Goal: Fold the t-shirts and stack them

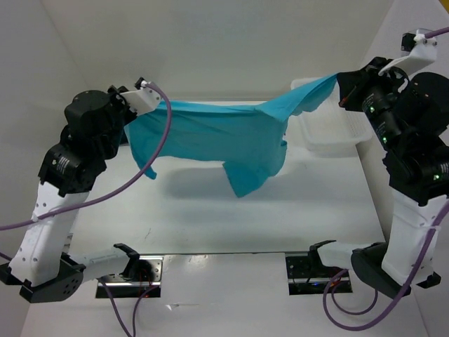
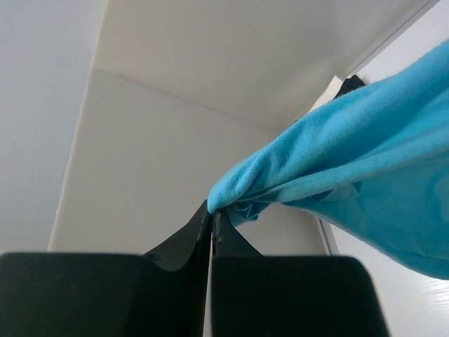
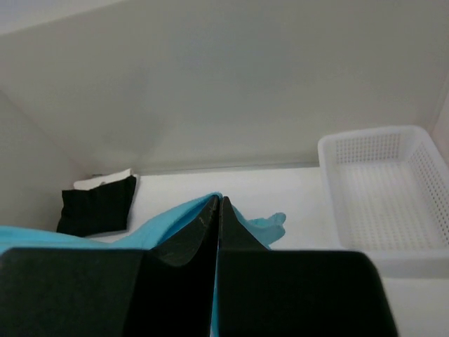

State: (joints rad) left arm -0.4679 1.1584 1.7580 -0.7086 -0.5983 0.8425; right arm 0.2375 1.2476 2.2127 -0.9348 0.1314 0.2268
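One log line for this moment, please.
left gripper: shut on turquoise shirt | right gripper: shut on turquoise shirt | turquoise shirt: stretched in air between grippers, above table | black shirt: folded on table

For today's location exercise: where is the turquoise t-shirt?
Top view, centre: turquoise t-shirt hangs stretched above the table between left claw and right claw, beside the basket.

Your top view looks down from above and behind the arm bases, set well back, so you get the whole table. Left wrist view: close behind the left fingers, tilted up at the wall. Right wrist view: close behind the right fingers, level across to the basket. All three share the turquoise t-shirt; top and right share the basket.
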